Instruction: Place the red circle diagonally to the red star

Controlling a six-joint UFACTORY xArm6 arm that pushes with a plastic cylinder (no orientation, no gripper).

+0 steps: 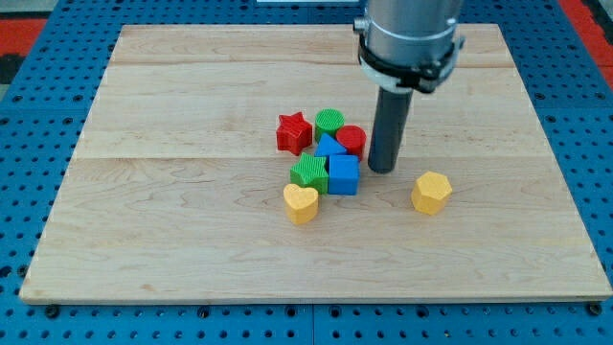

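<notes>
The red circle (351,140) sits in a tight cluster near the board's middle. The red star (294,132) lies at the cluster's left, two blocks away from it. A green circle (329,122) is between them at the top. My tip (382,169) rests on the board just right of the red circle and the blue cube (344,175), close to both; I cannot tell if it touches them.
A blue triangle-like block (329,149) and a green block (309,172) sit in the cluster. A yellow heart (301,203) lies below it. A yellow hexagon (431,192) stands alone at the right. The wooden board (144,230) lies on a blue pegboard.
</notes>
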